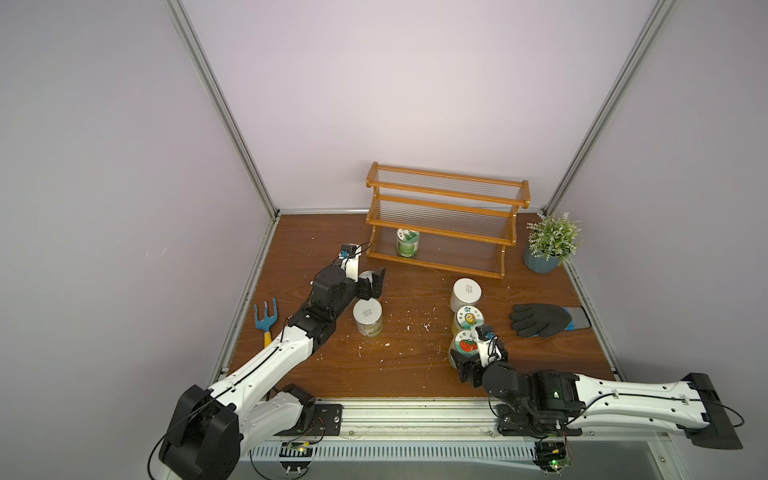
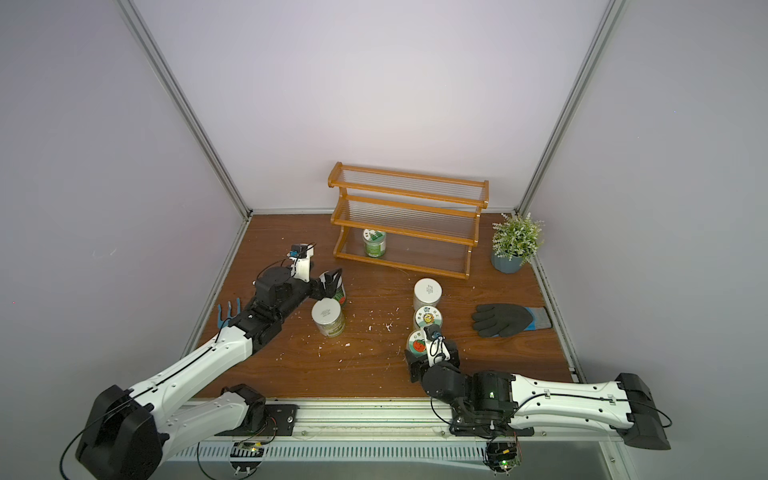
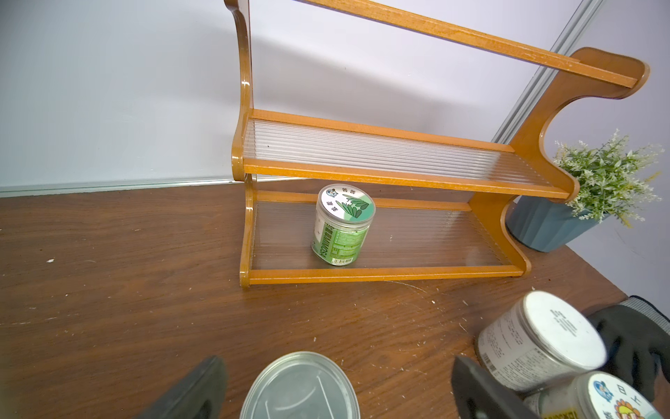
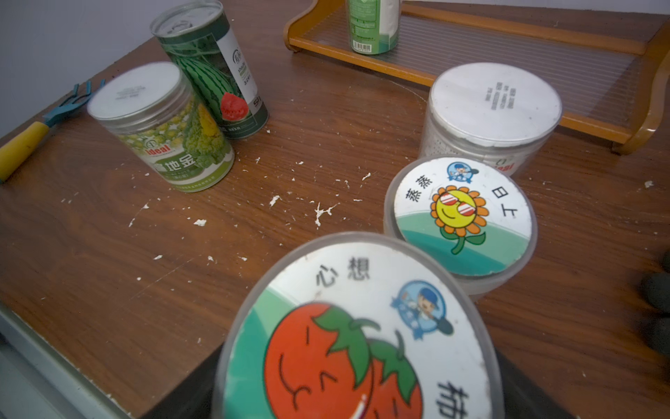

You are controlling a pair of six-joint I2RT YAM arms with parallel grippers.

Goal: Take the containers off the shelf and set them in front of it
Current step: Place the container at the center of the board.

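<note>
- Shelf [image 1: 436, 264]: top and middle tiers bare. Leaf-lid jar [image 1: 407, 242] stands upright, alone on the lowest tier.
- On the table in front of it: watermelon can [image 4: 217, 72] with green-label tin [image 1: 368, 318] just beside it. Apart from these, plain white tin [image 1: 466, 293], flower-lid jar [image 1: 468, 319] and tomato-lid jar [image 1: 466, 345] stand in a close row.
- Left gripper [image 1: 373, 286]: jaws spread wide either side of the watermelon can's top, clear of it.
- Right gripper [image 1: 463, 363]: jaws flank the tomato-lid jar. The lid fills the wrist view, and the jar is clamped.
- Tally, as judged: five of six are down and the leaf-lid jar is left.
</note>
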